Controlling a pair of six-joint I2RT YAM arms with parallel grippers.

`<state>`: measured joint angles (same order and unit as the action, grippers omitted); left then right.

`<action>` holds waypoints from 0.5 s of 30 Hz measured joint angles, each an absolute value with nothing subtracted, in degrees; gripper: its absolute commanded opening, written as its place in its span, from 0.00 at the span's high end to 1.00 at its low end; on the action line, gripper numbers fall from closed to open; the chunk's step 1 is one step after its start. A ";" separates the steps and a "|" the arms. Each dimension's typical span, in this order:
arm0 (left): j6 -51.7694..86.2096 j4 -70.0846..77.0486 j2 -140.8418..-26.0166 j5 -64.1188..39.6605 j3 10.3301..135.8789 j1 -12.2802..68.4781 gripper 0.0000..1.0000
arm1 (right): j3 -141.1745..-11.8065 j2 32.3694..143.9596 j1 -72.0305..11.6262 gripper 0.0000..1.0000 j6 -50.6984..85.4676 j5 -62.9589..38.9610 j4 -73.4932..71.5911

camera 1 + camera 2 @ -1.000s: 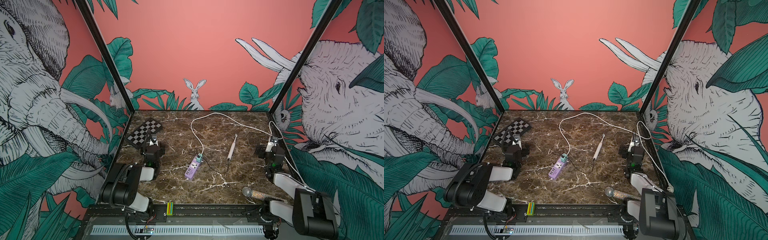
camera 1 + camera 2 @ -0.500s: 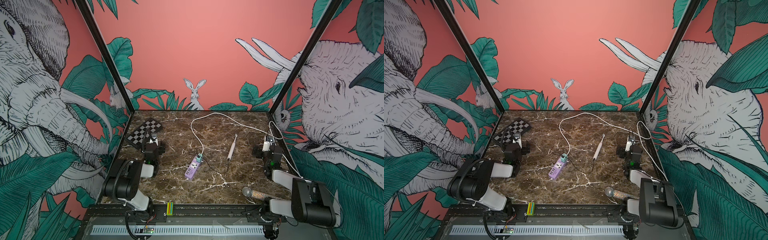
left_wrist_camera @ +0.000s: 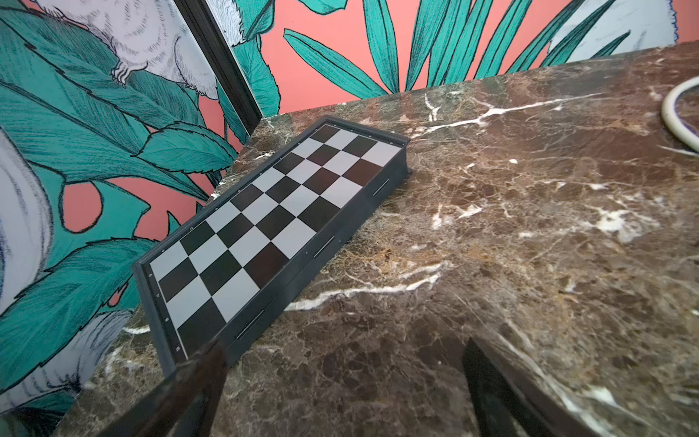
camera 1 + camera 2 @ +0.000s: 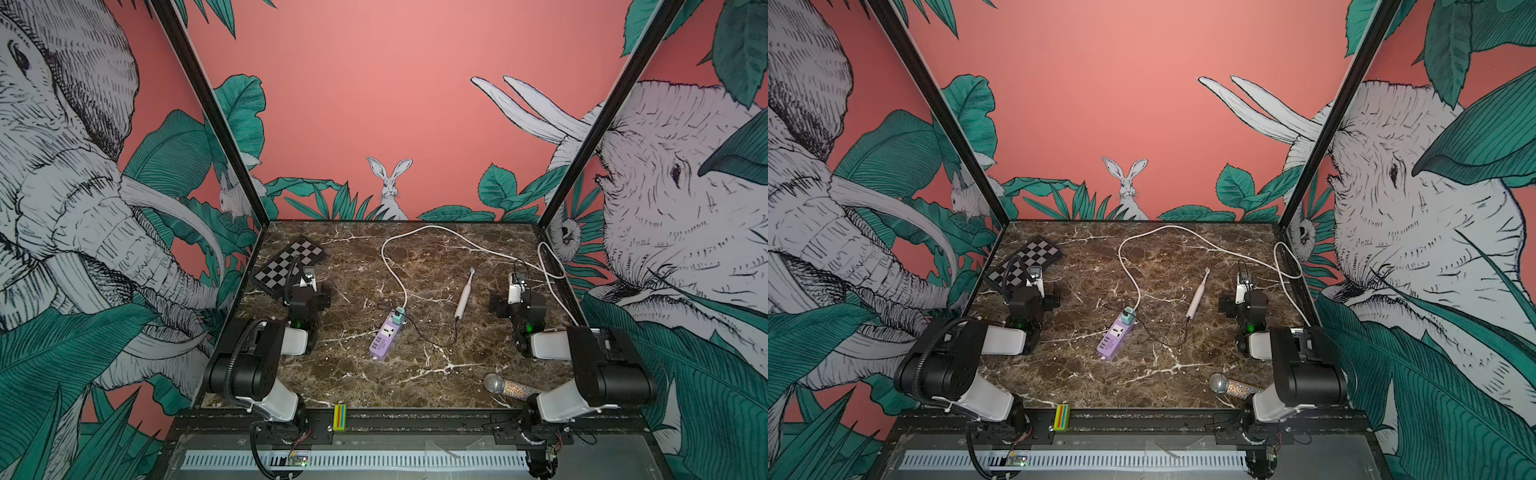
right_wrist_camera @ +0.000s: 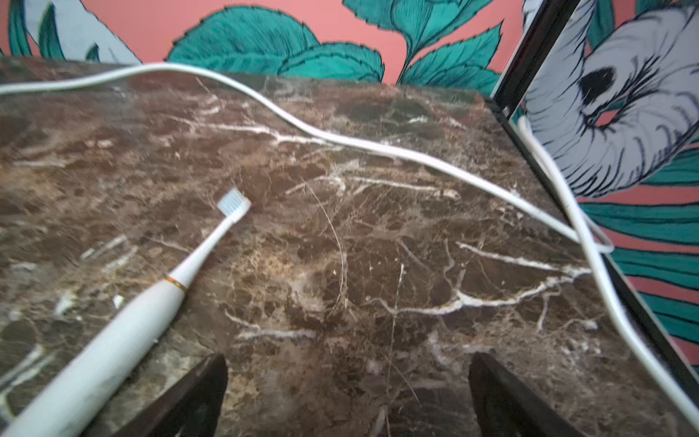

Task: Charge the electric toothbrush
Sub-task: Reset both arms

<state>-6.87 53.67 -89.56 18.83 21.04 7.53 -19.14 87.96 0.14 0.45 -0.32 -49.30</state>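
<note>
The electric toothbrush lies flat on the marble table, right of centre, with its bristle head towards the back wall. A purple power strip lies to its left. A thin black cable runs from a teal plug on the strip round to the base of the handle. In the right wrist view my right gripper is open over bare marble, with the toothbrush just outside one finger. My left gripper is open and empty, close to the chessboard.
A folded chessboard lies in the back left corner. A glittery microphone rests at the front right beside my right arm's base. The strip's white cord loops across the back and down the right wall.
My right arm has swung its elbow in and the right gripper has shifted a little left, towards the toothbrush. The left arm has barely moved. Nothing on the table has moved.
</note>
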 measured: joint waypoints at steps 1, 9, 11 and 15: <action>-6.87 53.60 -89.56 18.83 21.04 7.51 0.01 | -19.22 87.96 0.14 0.01 0.47 0.10 -48.95; -6.85 53.36 -89.56 18.81 21.06 7.33 0.01 | -22.59 87.94 0.14 0.02 0.60 1.78 -48.38; -6.85 53.36 -89.56 18.81 21.06 7.33 0.01 | -22.59 87.92 0.14 0.02 0.56 1.91 -48.07; -6.85 53.30 -89.56 18.81 21.08 7.33 0.01 | -22.59 87.92 0.12 0.02 0.40 1.87 -47.44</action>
<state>-6.85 53.30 -89.56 18.81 21.08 7.33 -22.59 87.92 0.12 0.40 1.87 -47.44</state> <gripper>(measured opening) 0.991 0.984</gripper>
